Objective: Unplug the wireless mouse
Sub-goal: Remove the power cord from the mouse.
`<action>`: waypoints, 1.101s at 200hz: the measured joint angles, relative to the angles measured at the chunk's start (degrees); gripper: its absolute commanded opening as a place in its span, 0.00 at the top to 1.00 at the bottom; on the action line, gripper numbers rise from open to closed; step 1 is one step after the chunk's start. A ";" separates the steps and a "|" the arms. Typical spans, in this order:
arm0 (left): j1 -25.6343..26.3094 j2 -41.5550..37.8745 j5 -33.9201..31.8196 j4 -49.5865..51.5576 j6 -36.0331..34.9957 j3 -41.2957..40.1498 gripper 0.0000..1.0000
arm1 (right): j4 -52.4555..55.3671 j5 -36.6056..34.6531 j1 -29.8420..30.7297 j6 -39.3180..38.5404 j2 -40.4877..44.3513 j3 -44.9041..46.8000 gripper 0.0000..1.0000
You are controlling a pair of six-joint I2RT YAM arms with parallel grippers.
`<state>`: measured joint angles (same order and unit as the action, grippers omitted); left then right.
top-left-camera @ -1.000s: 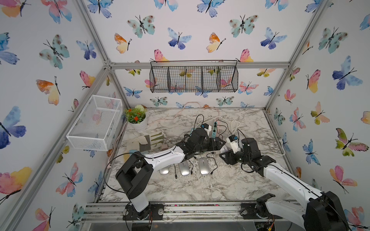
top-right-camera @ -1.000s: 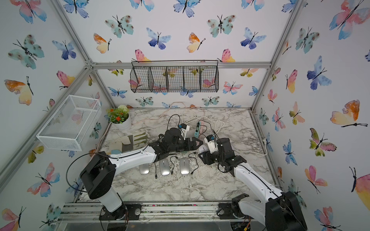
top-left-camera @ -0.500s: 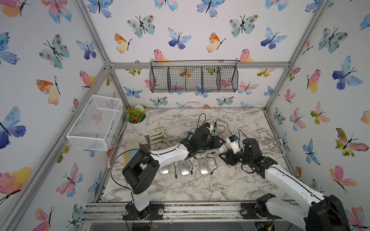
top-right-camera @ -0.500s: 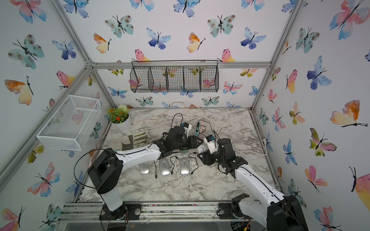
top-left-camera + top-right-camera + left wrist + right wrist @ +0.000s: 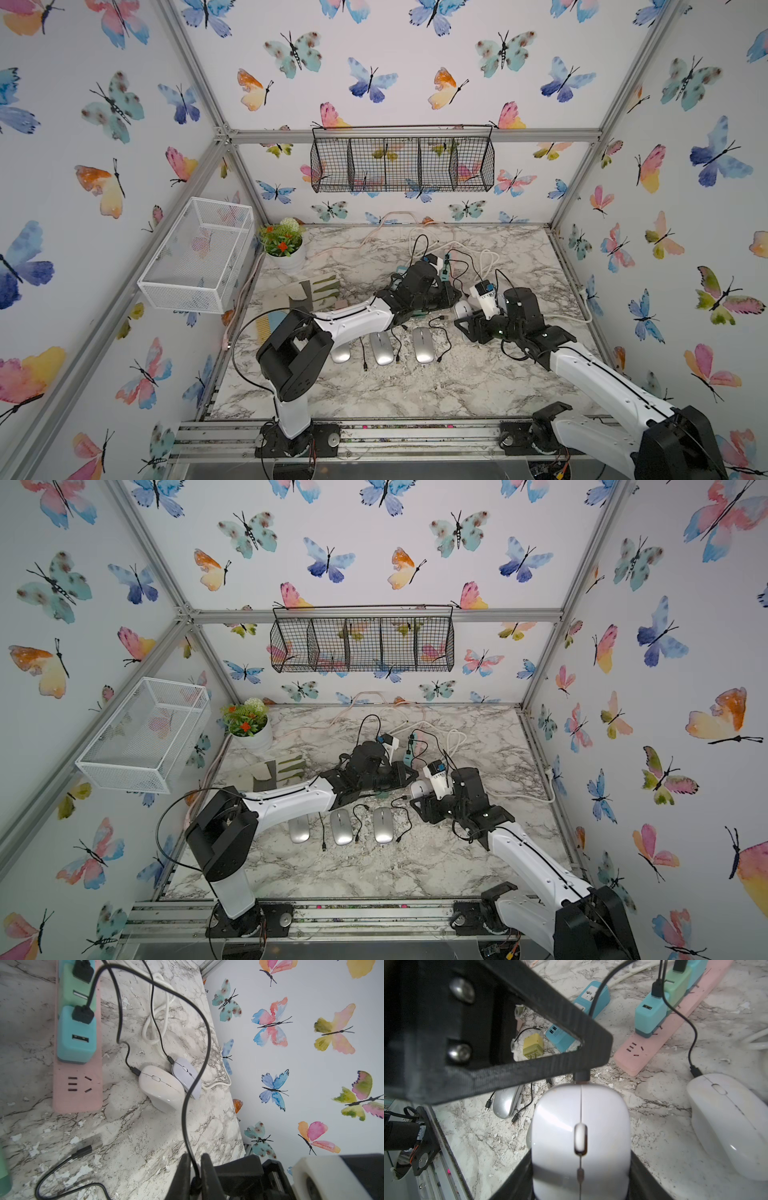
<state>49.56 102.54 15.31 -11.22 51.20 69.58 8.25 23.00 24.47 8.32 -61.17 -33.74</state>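
A white wireless mouse (image 5: 580, 1136) sits between the fingers (image 5: 640, 1169) of my right gripper (image 5: 580, 1167), which is shut on its sides well above the marble. A black cable (image 5: 204, 1047) runs into a black plug (image 5: 581, 1076) at the mouse's front. My left gripper (image 5: 195, 1159) is shut on that plug, the cable rising out between its fingers. In both top views the two grippers meet at mid-table: left gripper (image 5: 451, 297), mouse, right gripper (image 5: 465, 322). The plug still sits against the mouse's nose.
Two more plugged-in mice lie beyond: a white mouse (image 5: 161, 1086) and a lavender mouse (image 5: 187, 1076). A pink power strip (image 5: 76, 1088) carries teal chargers (image 5: 75, 1039). Three silver mice (image 5: 381, 348) and loose cables lie in front. A plant pot (image 5: 286, 253) stands back left.
My left gripper reached right to the mouse's front and closed from open onto the cable plug. The right gripper stayed put with the mouse in it.
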 measured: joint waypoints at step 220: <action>-3.28 0.28 2.49 5.49 -6.16 1.42 1.00 | -2.29 1.64 1.14 1.46 -5.97 -0.94 0.99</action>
<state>46.28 102.83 17.80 -5.74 45.04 71.00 5.96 24.64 25.61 9.78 -67.13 -34.68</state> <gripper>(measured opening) 0.061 0.597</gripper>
